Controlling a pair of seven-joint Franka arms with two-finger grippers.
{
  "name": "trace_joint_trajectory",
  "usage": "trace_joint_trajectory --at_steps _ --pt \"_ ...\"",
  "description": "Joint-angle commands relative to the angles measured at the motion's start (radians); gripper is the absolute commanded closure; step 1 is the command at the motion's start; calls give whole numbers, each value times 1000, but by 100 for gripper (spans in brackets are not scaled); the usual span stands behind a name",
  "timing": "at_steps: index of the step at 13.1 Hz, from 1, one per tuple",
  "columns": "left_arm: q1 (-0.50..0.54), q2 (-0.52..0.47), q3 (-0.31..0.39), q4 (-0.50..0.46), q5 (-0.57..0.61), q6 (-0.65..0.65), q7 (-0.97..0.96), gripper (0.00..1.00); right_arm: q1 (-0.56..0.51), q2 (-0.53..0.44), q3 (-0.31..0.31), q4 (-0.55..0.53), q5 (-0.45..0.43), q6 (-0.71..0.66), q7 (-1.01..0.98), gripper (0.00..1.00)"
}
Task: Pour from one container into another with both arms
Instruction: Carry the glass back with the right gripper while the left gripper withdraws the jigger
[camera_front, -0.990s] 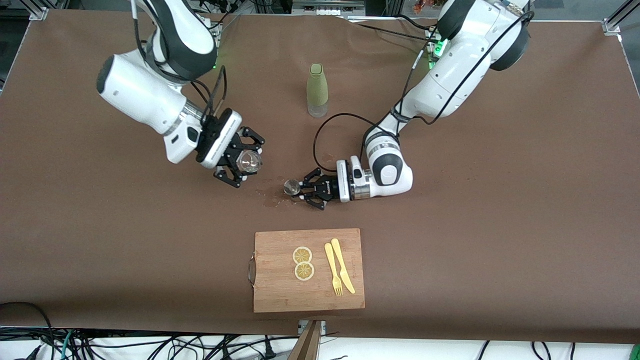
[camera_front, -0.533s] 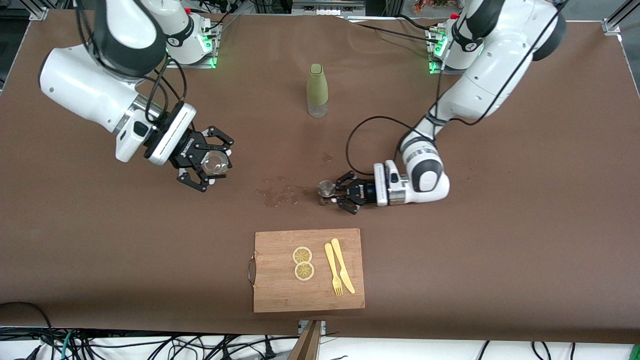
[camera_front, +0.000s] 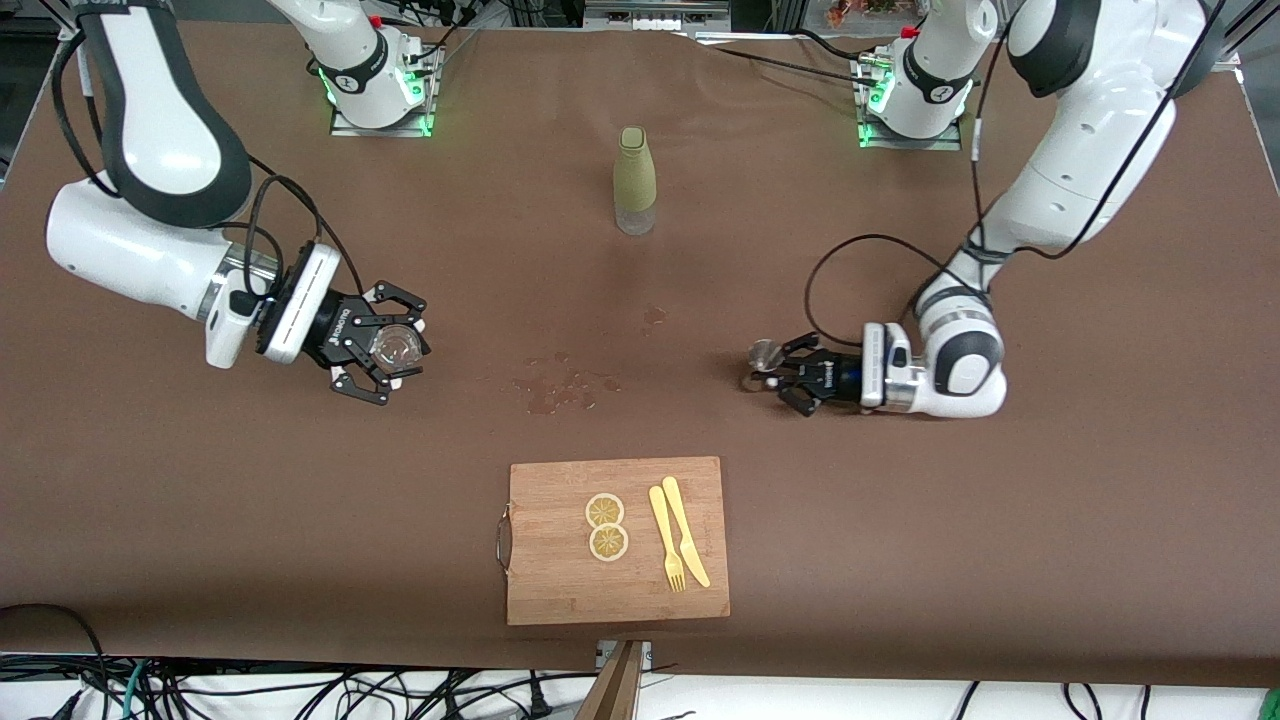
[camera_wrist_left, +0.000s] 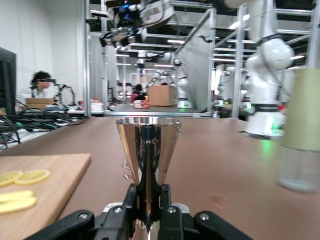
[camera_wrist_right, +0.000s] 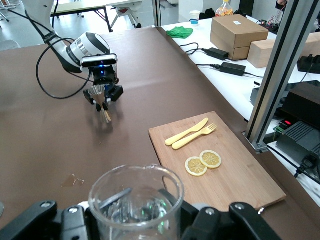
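Where droplets (camera_front: 560, 385) dot brown table (camera_front: 1000, 520).

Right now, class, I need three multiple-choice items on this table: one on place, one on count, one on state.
1. Where do the lemon slices lie?
A on the board
B beside the bottle
C in the cup

2. How many lemon slices?
A one
B two
C four

3. What does the left hand hold?
A the fork
B nothing
C the jigger

Key: 1 A, both rest on the wood; 2 B, two rounds show; 3 C, its fingers clamp the waist, while the right hand holds the cup.
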Motion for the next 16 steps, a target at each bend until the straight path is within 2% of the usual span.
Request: trace_joint_trajectory --at_steps 1,2,4,6,10,16 --pt "80 -43 66 -41 141 -125 28 100 -74 -18 18 -42 28 -55 -94 73" --pt "88 -43 123 -34 187 -179 40 100 -94 -17 18 -59 28 -66 -134 73" --pt "88 -30 227 -30 208 -265 106 100 -128 1 -1 -84 38 -84 -209 73" --pt "93 -27 315 -23 256 -345 172 100 -130 26 -68 -85 122 -144 -300 73" --pt "111 -20 418 -14 287 -428 285 100 -153 104 -154 -87 224 -212 -459 73" --pt "116 25 541 -11 310 -523 431 100 -162 304 -180 -82 302 -282 -654 73"
